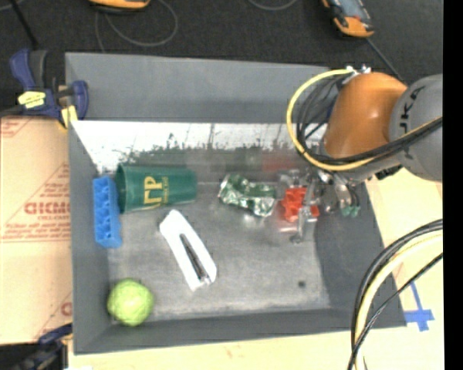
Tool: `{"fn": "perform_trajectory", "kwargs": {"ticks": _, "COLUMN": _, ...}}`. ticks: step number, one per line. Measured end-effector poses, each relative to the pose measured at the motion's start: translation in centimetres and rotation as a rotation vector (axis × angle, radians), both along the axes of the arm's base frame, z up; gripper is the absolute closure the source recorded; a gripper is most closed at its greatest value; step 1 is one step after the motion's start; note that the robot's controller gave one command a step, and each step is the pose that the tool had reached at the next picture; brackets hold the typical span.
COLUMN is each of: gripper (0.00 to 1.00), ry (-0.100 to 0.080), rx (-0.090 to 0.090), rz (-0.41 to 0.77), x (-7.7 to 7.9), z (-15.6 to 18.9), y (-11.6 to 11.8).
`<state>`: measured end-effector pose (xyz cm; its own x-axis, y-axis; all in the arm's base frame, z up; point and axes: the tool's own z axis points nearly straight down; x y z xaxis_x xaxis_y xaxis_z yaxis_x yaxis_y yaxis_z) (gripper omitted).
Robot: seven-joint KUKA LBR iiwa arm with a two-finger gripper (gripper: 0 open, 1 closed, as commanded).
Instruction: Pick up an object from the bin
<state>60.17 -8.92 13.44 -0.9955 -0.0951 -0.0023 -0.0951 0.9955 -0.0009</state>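
Orange-capped arm [359,122], grey bin [255,264], black floor [216,14]

Bin [255,272] matt grey metal; wrapper [247,193] crinkled glossy foil; ball [130,302] fuzzy.

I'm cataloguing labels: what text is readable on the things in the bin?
green cup: yellow letters, too blurred to read.
crumpled green packet: print too small to read.
blue block, white case, green ball: no text.
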Motion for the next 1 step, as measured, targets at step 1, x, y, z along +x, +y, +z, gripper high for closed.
{"fn": "perform_trajectory", "kwargs": {"ticks": 1, "gripper": 0.00, "ry": -0.002, "rx": -0.001, "rz": 0.003, "x": 2.69, "z": -0.49, "y": -0.27}}
